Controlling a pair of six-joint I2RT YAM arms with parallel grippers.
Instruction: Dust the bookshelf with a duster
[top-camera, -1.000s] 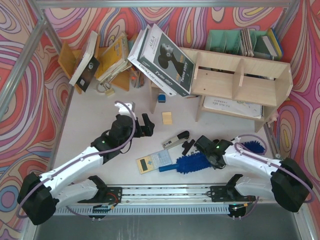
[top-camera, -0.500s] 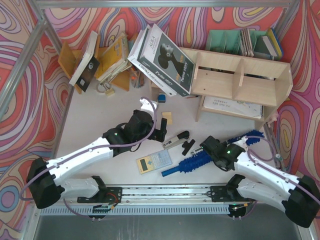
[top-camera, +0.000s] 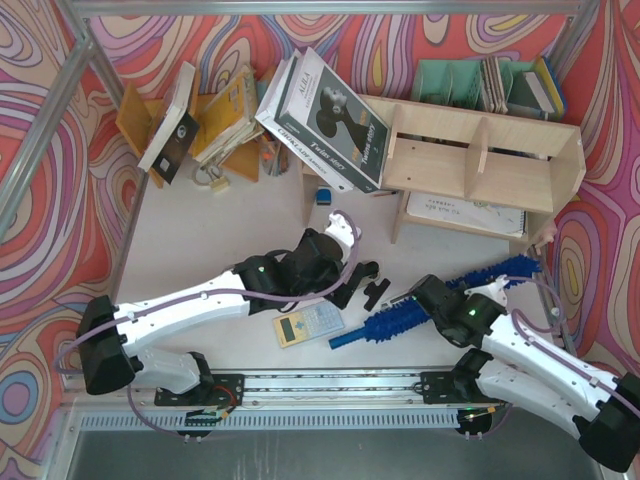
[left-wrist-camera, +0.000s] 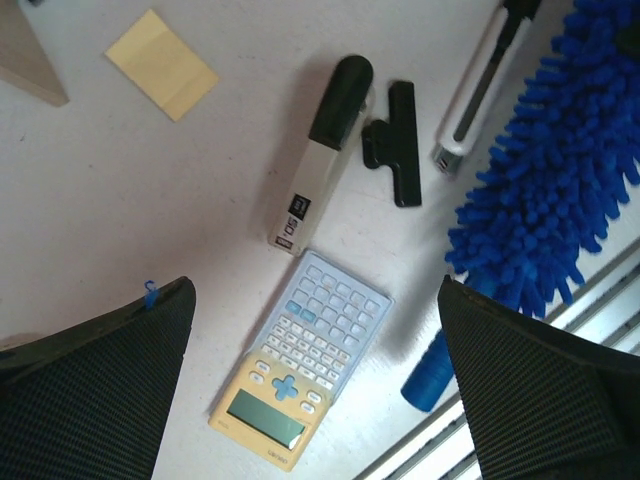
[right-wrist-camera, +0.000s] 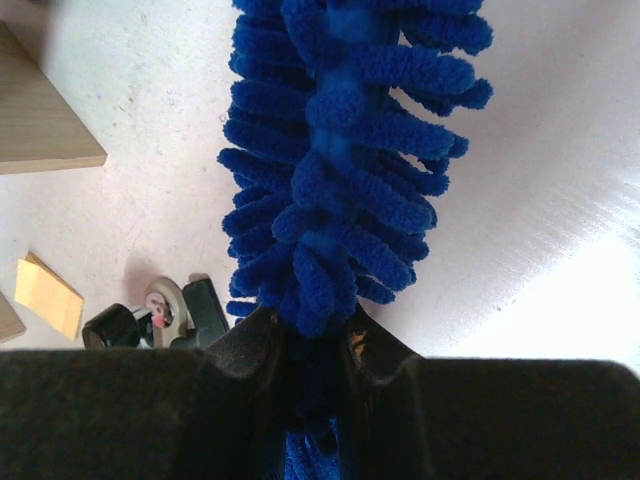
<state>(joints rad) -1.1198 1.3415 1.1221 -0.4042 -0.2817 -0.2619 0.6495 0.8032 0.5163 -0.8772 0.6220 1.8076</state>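
Right gripper (right-wrist-camera: 316, 338) clenched on the duster (right-wrist-camera: 340, 170); left gripper (top-camera: 352, 278) released, holding nothing.

Order of size: 1) bookshelf (top-camera: 480, 150), pale plywood, stands at the back right of the table (top-camera: 190, 240), its open compartments facing the arms. 2) duster lies on a diagonal in front of it, near but apart: the fluffy tip is close to the shelf's lower right corner, the handle end points to the near edge, and the right fingers pinch the brush head partway along. Whether it is off the table: cannot tell. 3) Left fingers (left-wrist-camera: 95, 390) are spread wide above a calculator (left-wrist-camera: 300, 370). 4) stapler (left-wrist-camera: 320, 170) is just beyond it, with a black clip (left-wrist-camera: 395, 140) beside it. 5) yellow note (left-wrist-camera: 160, 62) lies farther off.
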